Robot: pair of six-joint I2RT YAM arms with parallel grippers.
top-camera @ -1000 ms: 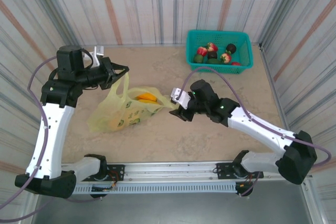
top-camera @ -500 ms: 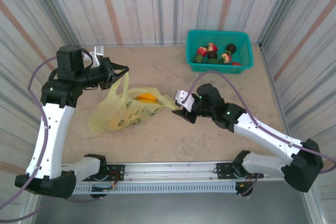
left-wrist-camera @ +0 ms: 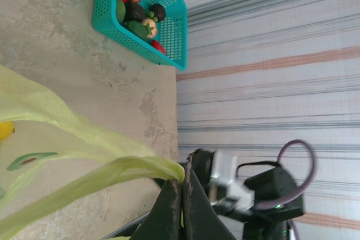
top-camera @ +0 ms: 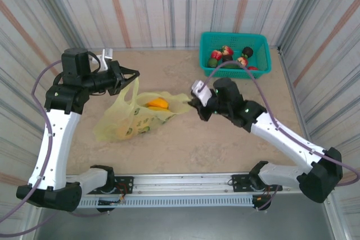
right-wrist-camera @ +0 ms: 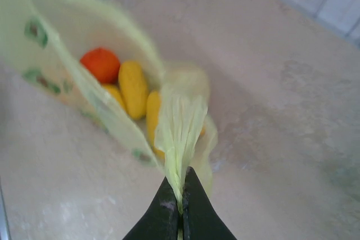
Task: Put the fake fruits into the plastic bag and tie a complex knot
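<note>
**Plastic bag** (top-camera: 132, 119): thin, translucent yellow-green with avocado prints. It lies left of centre in the top view on the tabletop (top-camera: 180, 150), its mouth drawn open between two handle loops.
- Contents: fake fruits (top-camera: 157, 104). The right wrist view shows one round orange piece (right-wrist-camera: 101, 64) and several elongated yellow pieces (right-wrist-camera: 134, 88).

**Left fingers** (top-camera: 134, 75): pressed together on one handle loop, lifted above the bag's upper-left side. The strip is pinched between the tips.

**Right fingers** (top-camera: 194, 103): closed tight on the other handle loop, which is stretched toward frame centre. Bunched plastic is nipped at the tips.

**Teal mesh basket** (top-camera: 205, 54): upper right of the top view, near the far wall.
- Contents: further fruits, red, green and dark, piled together.

**Tabletop**: beige and marbled, with some pale mottling.

**Walls** (top-camera: 169, 4): corrugated pale panels with grey and reddish stripes, on three sides.
</note>
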